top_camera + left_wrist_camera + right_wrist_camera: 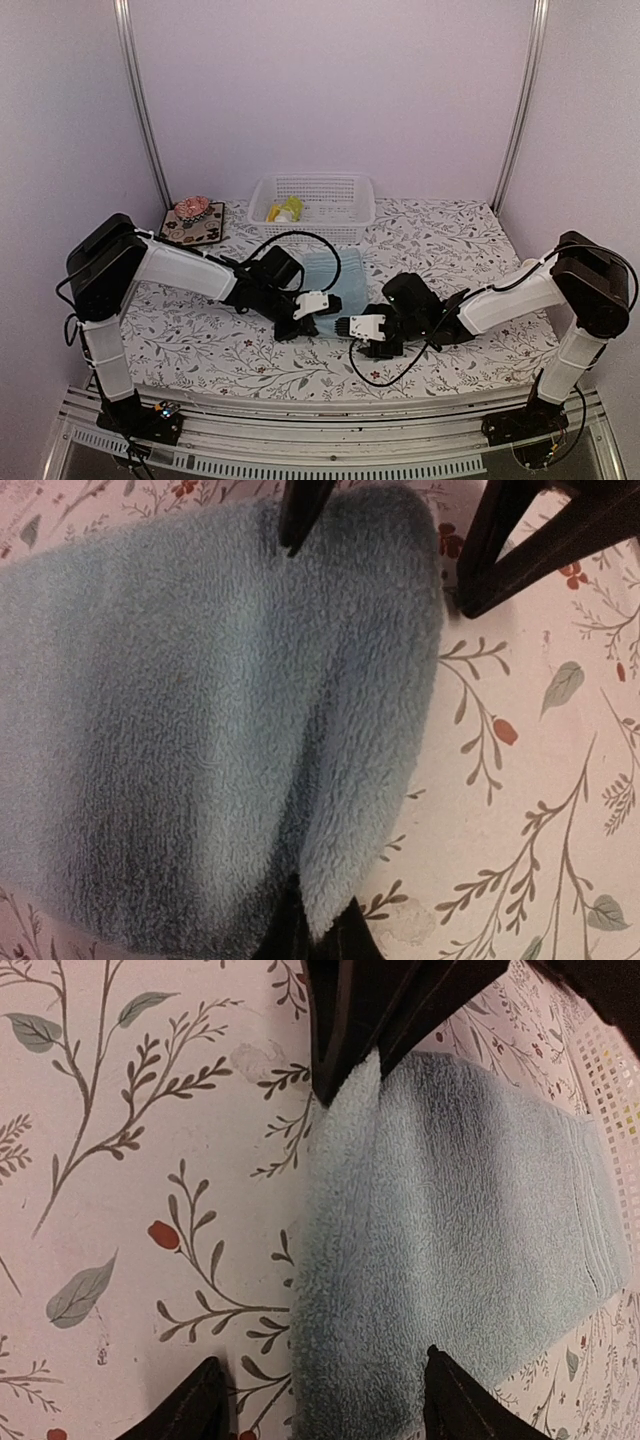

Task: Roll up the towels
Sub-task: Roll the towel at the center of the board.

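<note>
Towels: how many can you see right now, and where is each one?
2. The light blue towel lies in the middle, in front of the white basket. The yellow-green towel sits bunched inside that basket. More could be hidden in it.

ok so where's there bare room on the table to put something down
Free: the tablecloth right of the basket, behind the right arm; also the near-left strip in front of the left arm. Crowded: the middle, where both arms meet at the blue towel; the mat fills the back-left corner.
</note>
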Motion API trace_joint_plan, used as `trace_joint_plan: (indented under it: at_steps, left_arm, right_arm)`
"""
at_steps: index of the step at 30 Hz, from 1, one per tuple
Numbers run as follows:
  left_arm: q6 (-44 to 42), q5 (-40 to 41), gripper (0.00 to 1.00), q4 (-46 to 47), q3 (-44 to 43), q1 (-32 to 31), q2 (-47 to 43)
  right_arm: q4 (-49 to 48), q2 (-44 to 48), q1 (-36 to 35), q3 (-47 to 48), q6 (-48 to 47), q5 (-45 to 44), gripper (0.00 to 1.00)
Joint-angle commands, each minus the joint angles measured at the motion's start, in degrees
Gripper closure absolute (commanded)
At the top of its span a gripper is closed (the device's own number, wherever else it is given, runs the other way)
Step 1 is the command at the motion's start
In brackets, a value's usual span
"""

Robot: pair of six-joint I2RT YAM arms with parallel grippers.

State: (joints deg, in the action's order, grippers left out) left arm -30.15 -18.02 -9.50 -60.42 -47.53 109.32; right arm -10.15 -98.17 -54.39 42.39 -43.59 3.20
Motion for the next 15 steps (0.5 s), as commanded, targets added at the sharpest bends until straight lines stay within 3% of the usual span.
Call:
trace_joint_plan:
  at_steps: [1, 5, 10, 12, 13, 15]
  left_arm:
    - [0.45, -1.05, 1.0, -3.26, -1.72, 1.25, 1.83]
    - [-0.7, -1.01, 1.0, -5.29, -2.56, 1.29, 1.81]
    - [-1.53, -0.72, 0.99, -6.39, -2.26, 1.33, 0.49]
    - [-1.21, -0.26, 0.95, -6.36, -1.83, 1.31, -0.6]
    - [-1.04, 0.17, 0.88, -6.1, -1.42, 1.33, -1.32]
    - [-0.45, 1.39, 0.61, -4.98, -0.14, 1.37, -3.29]
  right_arm:
    - [-1.19, -2.14, -0.41, 1.77, 2.54, -4.15, 0.38]
    - [-0.42, -3.27, -0.43, 2.9, 4.74, -5.92, 0.52]
    - [5.25, -5.6, -0.37, 6.02, 6.24, -4.28, 0.89]
    - [7.82, -6.04, -0.36, 7.14, 6.99, -2.26, 0.96]
    - [9.03, -5.8, -0.36, 7.52, 7.35, -1.14, 0.97]
    - [10.94, -5.1, -0.36, 8.18, 8.24, 1.65, 0.97]
